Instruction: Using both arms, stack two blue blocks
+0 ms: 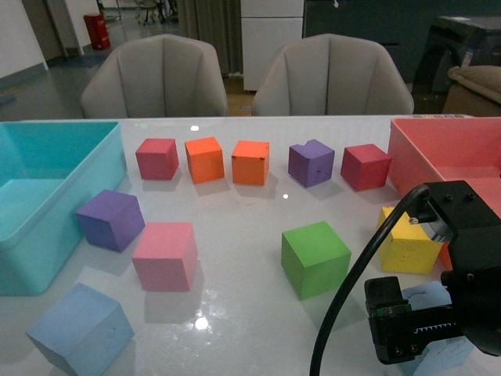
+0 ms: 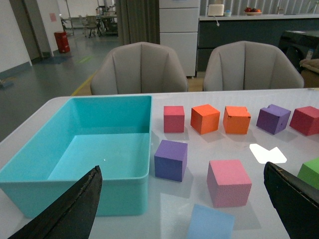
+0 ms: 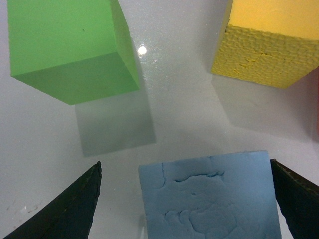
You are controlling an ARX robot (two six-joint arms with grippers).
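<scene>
One pale blue block (image 1: 78, 329) lies at the table's front left; it also shows in the left wrist view (image 2: 212, 224), low between my open left gripper's (image 2: 184, 206) two black fingers (image 2: 75, 209), still ahead of them. The left arm is out of the front view. The second blue block (image 3: 209, 196) sits between the open fingers of my right gripper (image 3: 187, 204), right up against the right finger and apart from the left one. In the front view the right arm (image 1: 462, 258) hangs over that block (image 1: 429, 298) at the front right and hides most of it.
A teal bin (image 1: 47, 235) stands at left and a pink tray (image 1: 438, 157) at right. Purple (image 1: 109, 219), pink (image 1: 164, 254), green (image 1: 315, 258) and yellow (image 1: 407, 243) cubes lie mid-table. A row of red, orange and purple cubes (image 1: 250, 161) lines the back.
</scene>
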